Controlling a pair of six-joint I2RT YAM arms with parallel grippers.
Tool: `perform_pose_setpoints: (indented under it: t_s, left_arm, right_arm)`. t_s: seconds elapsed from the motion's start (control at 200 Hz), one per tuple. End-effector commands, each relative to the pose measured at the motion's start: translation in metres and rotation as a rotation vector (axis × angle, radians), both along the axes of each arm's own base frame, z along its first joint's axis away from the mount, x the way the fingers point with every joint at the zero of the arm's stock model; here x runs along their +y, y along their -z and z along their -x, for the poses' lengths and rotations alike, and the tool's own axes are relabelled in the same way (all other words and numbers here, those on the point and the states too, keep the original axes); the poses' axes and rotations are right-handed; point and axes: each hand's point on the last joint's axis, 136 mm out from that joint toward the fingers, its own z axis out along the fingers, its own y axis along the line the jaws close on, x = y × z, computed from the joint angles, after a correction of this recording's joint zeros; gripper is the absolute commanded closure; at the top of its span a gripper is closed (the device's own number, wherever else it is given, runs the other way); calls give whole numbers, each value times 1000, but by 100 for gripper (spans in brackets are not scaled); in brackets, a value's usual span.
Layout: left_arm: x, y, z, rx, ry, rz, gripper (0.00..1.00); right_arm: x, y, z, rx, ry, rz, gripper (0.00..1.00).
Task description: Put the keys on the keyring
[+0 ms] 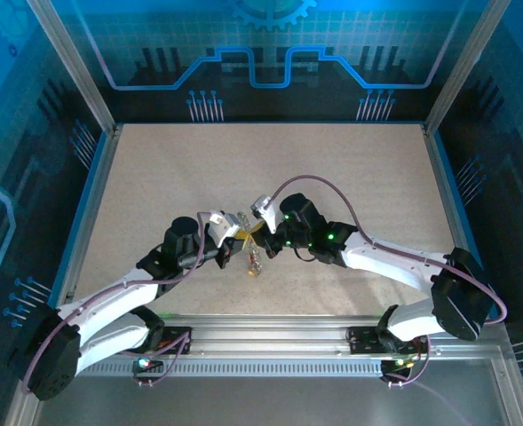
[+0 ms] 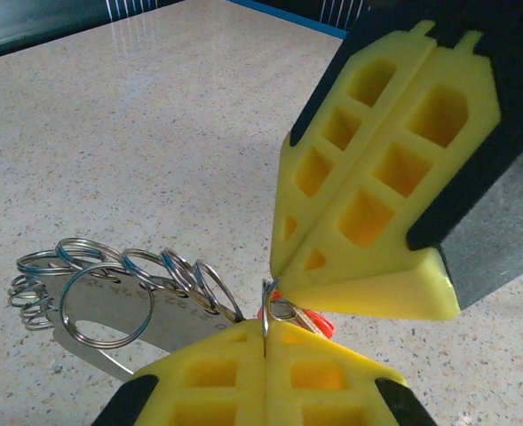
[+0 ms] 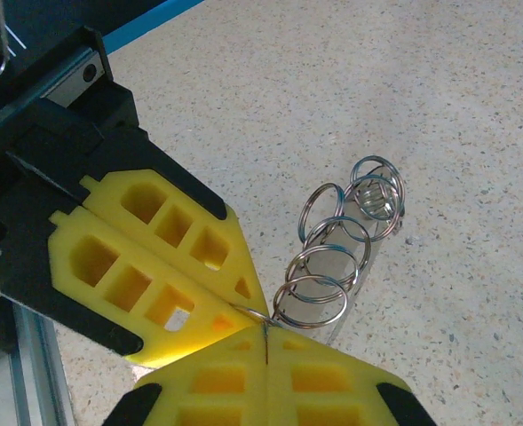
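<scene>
- Where the two arms meet over the middle of the speckled surface (image 1: 270, 169), the left claw (image 1: 240, 236) and the right claw (image 1: 259, 232) stand tip to tip, touching or nearly so.
- Seen from the left wrist, the left claw (image 2: 265, 342) has its yellow fingers (image 2: 217, 373) pressed flat together, with a thin loop of silver wire rising out of the seam between them.
- In that same view the right claw (image 2: 288, 262) comes down from the upper right. Its yellow fingers are also together, and its tip sits just above the wire loop.
- From the right wrist, the right claw (image 3: 265, 342) is clamped on the same thin wire at its seam. The left claw (image 3: 234, 293) points in from the upper left, and its tip meets that spot.
- The keyring (image 2: 128, 284) is a string of linked silvery rings that trails away from the pinch point, to the left in the left wrist view.
- From the right wrist the keyring (image 3: 341, 248) runs up and to the right. From above, the keyring (image 1: 254, 263) hangs just below the two claws.
- Whether its far end touches the surface I cannot tell.
- A flat silver plate (image 2: 110, 342) lies under the rings and touches them.
- A red-headed key (image 2: 321, 325) shows as a bit of red plastic hanging beyond the two claw tips, just beside the wire loop. Its metal part is hidden.
</scene>
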Motion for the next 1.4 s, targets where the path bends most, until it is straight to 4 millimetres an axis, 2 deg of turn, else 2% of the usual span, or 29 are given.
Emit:
perform_pose_setpoints:
  t_s: [0.0,0.4,0.64,1.005,1.396]
  left_arm:
    - [-5,-14,-1,-49,31,27,100]
    - [-6,-17,2,-100,57,12,100]
    - [-5,-21,5,-130,58,30,100]
    - [1,-25,7,-174,32,57,100]
    - [6,-36,7,-252,1,107,100]
  right_arm:
    - [3,-18,-8,-38,38,-23,100]
    - [-6,-2,-22,11,122,45,100]
    - [-13,16,-26,71,164,98,100]
    - [-21,22,-28,120,197,99,100]
    - [-22,21,-17,199,147,10,100]
